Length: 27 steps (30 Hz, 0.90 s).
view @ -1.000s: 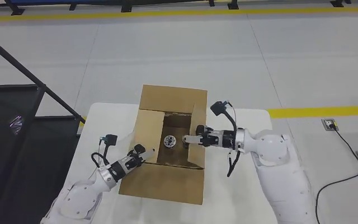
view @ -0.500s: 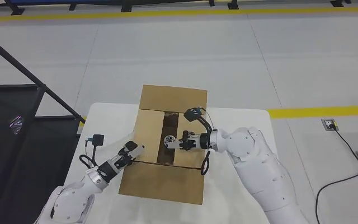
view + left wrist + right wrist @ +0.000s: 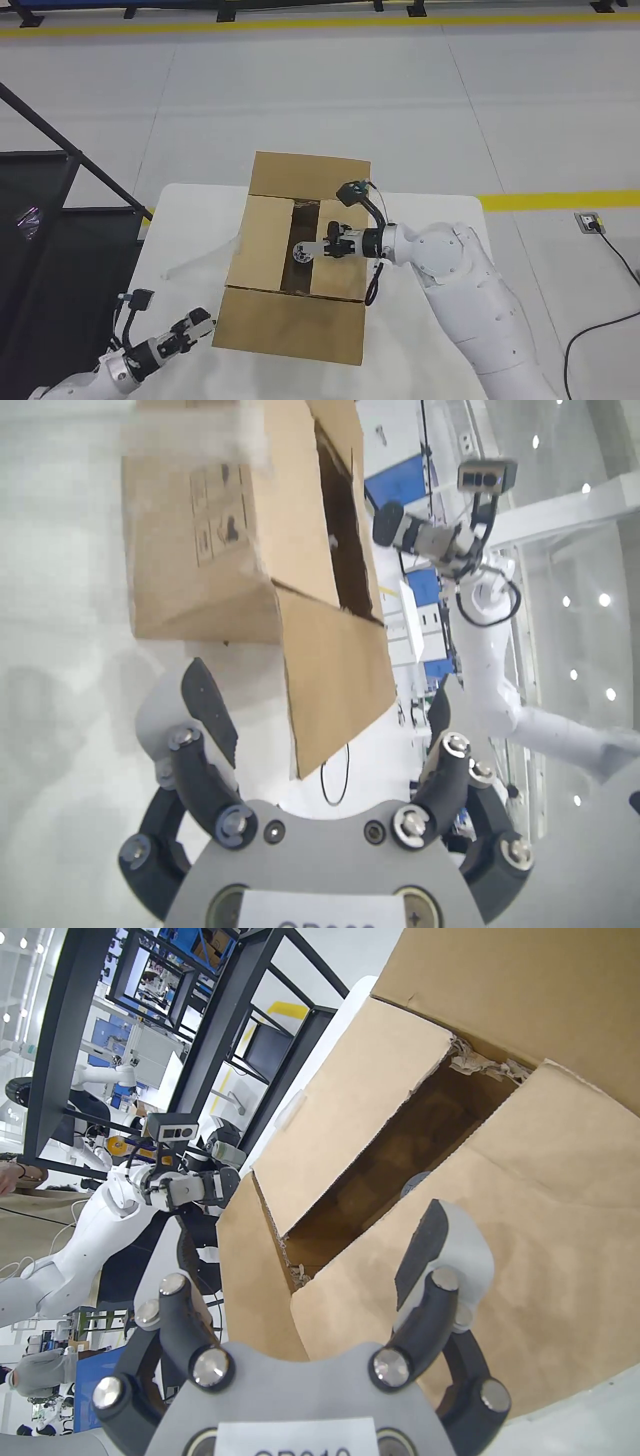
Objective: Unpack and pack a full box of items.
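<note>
A brown cardboard box point(image 3: 295, 260) stands mid-table. Its two long flaps are folded nearly flat, leaving a narrow dark gap point(image 3: 300, 235) between them. Through the gap a small white-and-black item point(image 3: 303, 253) shows inside. My right gripper point(image 3: 324, 248) hovers open just above the right flap point(image 3: 500, 1208), beside the gap; one finger point(image 3: 430, 1243) lies over that flap. My left gripper point(image 3: 198, 322) is open and holds nothing, low at the table's near-left, apart from the box. In its wrist view the left gripper point(image 3: 320, 700) faces the box's near corner and end flap point(image 3: 335, 670).
The white table point(image 3: 190, 215) has bare room left and right of the box. A black metal frame point(image 3: 60, 160) stands off the table's left side. The box's far flap point(image 3: 310, 175) sticks out toward the back.
My left arm pulled back from the left flap to the table's near-left. My right gripper swung over the right flap, which now lies folded down, leaving the narrow gap.
</note>
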Tool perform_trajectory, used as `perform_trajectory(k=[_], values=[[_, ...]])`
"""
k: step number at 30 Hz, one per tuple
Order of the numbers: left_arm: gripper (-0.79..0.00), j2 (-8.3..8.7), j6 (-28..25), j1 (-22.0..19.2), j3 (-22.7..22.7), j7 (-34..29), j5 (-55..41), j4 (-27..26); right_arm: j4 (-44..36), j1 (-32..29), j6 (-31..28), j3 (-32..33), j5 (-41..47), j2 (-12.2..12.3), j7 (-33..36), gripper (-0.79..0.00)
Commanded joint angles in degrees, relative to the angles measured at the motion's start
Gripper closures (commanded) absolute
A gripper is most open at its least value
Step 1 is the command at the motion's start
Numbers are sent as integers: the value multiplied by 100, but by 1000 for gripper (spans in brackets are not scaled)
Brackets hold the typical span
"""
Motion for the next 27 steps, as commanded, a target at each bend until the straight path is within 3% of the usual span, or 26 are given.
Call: perform_trajectory(k=[1, 7, 14, 22, 27], values=[[-785, 20, -118, -52, 116, -444, -268, 125, -22, -53, 16, 25, 62, 3, -121, -785], [-785, 53, -282, -329, 469, -1242, -900, 347, -156, -296, 252, 410, -180, 67, -1518, -785], [-785, 142, -141, -436, 658, -1412, -1347, 143, 131, -316, 772, 568, -501, 61, -2982, -785], [-785, 267, -136, -515, 691, -1417, -1696, -203, 1902, 646, 1046, 301, -544, -76, -3669, -785], [-785, 313, -171, -611, 675, -1381, -1924, -224, 3278, 1363, 743, 28, -160, -260, -3719, -785]])
